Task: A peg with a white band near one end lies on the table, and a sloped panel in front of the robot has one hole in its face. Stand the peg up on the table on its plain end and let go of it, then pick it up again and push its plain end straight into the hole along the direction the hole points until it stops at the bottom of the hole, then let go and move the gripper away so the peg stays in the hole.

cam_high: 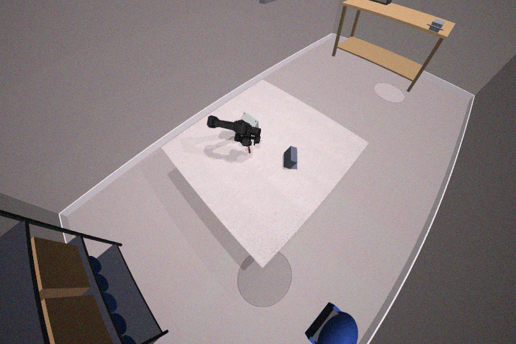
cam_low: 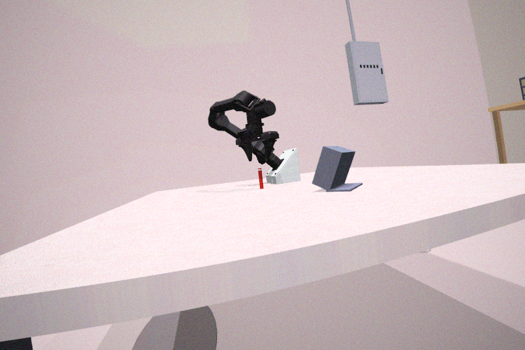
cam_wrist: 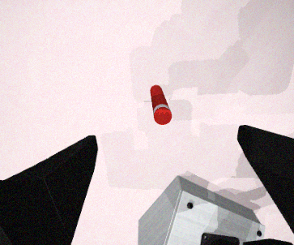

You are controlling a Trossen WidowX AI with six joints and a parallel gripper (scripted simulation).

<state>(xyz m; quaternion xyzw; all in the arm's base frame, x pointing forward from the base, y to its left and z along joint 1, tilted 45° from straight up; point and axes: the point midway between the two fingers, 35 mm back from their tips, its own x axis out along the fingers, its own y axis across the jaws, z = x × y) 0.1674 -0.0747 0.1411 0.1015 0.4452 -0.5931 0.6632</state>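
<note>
The red peg (cam_high: 249,150) (cam_low: 260,178) (cam_wrist: 159,99) stands upright on the table, its white band near the top end, its plain end down. My gripper (cam_low: 256,161) (cam_wrist: 168,137) is open and empty, above the peg and a little to the panel's side of it. In the wrist view the peg shows beyond the fingertips, between their lines and touching neither. The sloped panel (cam_high: 250,118) (cam_low: 292,171) (cam_wrist: 178,221) is pale grey and stands close to the peg, partly behind the arm. A black part covers some of its face, and I cannot make out the hole.
A blue-grey tilted block (cam_high: 290,157) (cam_low: 332,168) on a thin foot stands on the table (cam_high: 262,215) (cam_low: 212,227), away from the peg on the side opposite the arm's base. The arm's shadows fall around the peg. A workbench (cam_high: 400,13) stands far off by the wall.
</note>
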